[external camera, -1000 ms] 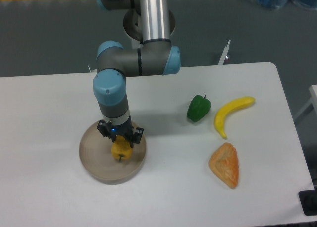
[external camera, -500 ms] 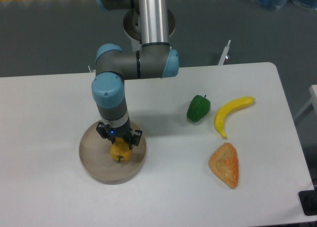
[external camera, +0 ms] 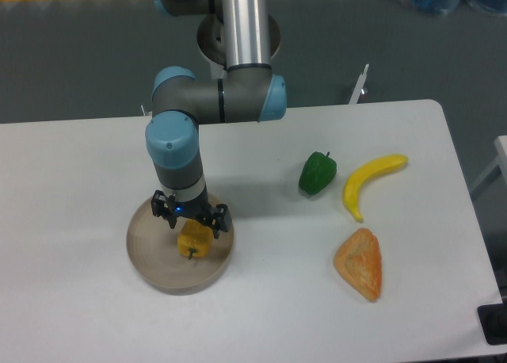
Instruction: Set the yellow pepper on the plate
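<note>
The yellow pepper point(external camera: 194, 241) lies on the round beige-grey plate point(external camera: 150, 256) at the left front of the table, stem end toward the camera. My gripper point(external camera: 190, 220) hangs straight down over the plate, right above the pepper. Its fingers stand apart on either side of the pepper's top, and the jaws look open and off the pepper.
A green pepper point(external camera: 318, 173), a yellow banana point(external camera: 354, 184) and an orange triangular wedge point(external camera: 360, 264) lie on the right half of the white table point(external camera: 79, 165). The arm's base column stands at the back centre.
The gripper's fingers have spread a little wider and the gripper has risen slightly. The yellow pepper stays on the plate, now free of the fingers.
</note>
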Controlling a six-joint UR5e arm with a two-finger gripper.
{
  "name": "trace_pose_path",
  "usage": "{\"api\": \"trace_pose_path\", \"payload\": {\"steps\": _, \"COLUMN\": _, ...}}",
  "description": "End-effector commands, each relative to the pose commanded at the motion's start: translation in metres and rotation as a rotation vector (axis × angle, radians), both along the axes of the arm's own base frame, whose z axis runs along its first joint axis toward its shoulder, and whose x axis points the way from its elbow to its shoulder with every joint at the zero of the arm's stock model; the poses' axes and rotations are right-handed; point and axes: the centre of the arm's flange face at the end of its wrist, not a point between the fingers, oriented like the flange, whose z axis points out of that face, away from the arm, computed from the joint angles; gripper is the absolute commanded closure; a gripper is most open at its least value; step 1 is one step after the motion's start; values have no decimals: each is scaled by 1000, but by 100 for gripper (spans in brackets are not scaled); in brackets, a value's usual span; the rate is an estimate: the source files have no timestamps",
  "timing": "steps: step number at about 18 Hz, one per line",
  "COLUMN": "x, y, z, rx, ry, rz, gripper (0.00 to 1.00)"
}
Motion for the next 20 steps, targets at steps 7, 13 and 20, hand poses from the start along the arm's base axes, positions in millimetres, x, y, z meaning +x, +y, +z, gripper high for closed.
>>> {"api": "trace_pose_path", "payload": {"steps": 7, "x": -74, "y": -14, "z": 60, "rx": 62, "ry": 102, "rz": -79, "gripper": 0}}
{"api": "trace_pose_path", "payload": {"steps": 13, "x": -170, "y": -56, "z": 88, "rx": 46, "ry": 171, "rz": -138, "gripper": 0}}
{"api": "trace_pose_path", "payload": {"steps": 20, "x": -181, "y": -61, "z": 102, "rx": 51, "ry": 206, "rz": -217, "gripper": 0}}
